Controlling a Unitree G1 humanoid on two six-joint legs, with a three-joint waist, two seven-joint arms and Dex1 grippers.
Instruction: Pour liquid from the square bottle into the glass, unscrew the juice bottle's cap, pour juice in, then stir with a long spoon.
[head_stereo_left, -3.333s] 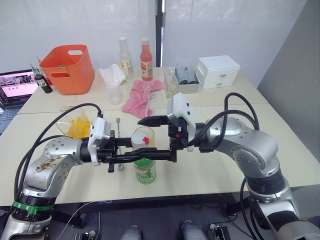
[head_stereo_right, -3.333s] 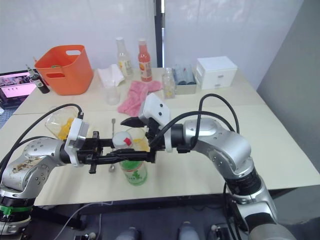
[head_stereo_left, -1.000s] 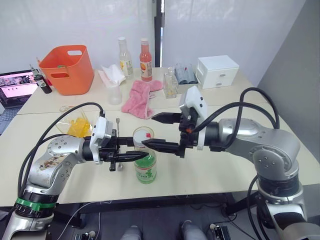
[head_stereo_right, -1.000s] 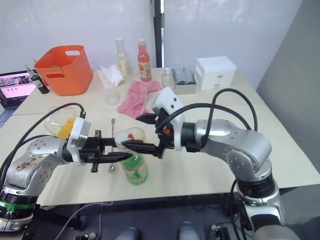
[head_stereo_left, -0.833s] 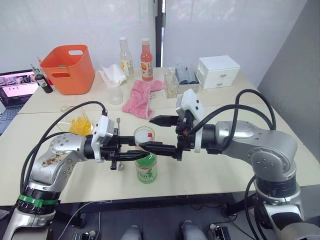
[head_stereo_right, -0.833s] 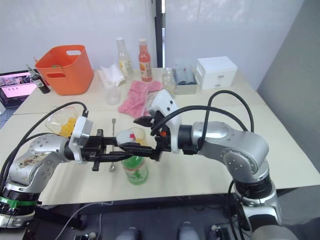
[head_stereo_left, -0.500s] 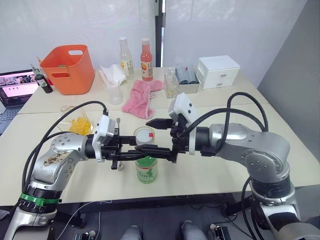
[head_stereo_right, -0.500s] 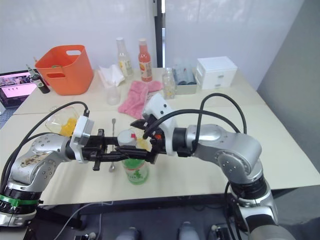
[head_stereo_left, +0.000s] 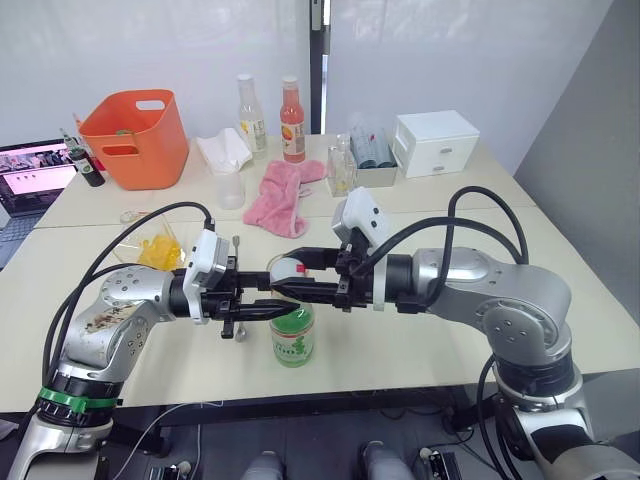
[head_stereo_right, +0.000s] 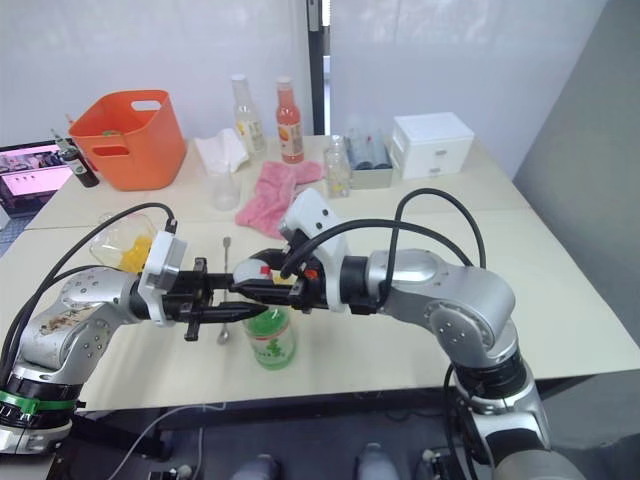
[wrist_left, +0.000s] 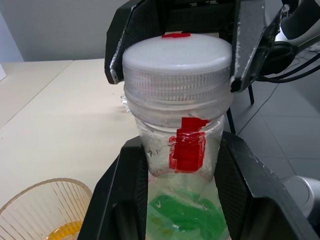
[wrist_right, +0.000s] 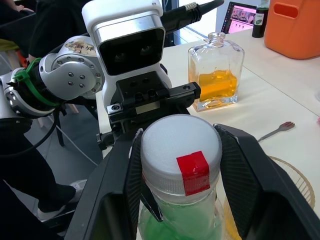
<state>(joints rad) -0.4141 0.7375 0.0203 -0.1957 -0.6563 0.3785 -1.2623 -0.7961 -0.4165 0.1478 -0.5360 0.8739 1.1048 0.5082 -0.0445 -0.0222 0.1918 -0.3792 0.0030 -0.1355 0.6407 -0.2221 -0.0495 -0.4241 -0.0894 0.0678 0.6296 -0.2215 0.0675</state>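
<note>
The juice bottle (head_stereo_left: 291, 342) stands upright near the table's front edge, green label facing me. My left gripper (head_stereo_left: 285, 308) is shut on its neck just under the white cap (wrist_right: 180, 145), which carries a red mark. My right gripper (head_stereo_left: 283, 280) comes in from the right and is shut on the cap, one finger on each side. The ribbed glass (wrist_left: 45, 207) stands just behind the bottle with orange liquid in it. The square bottle (wrist_right: 216, 75) with orange liquid is farther to the left. The long spoon (head_stereo_left: 237, 262) lies on the table behind my left gripper, partly hidden.
At the back stand an orange basket (head_stereo_left: 135, 135), a pale yellow bottle (head_stereo_left: 250, 112), an orange-red bottle (head_stereo_left: 292, 120), a plain clear cup (head_stereo_left: 229, 187), a white tissue (head_stereo_left: 225, 148) and a white drawer box (head_stereo_left: 437, 142). A pink cloth (head_stereo_left: 275, 195) lies mid-table; a laptop (head_stereo_left: 35, 170) is far left.
My right gripper moved left over the bottle top and its fingers came together on the cap. The left gripper kept its hold on the bottle neck.
</note>
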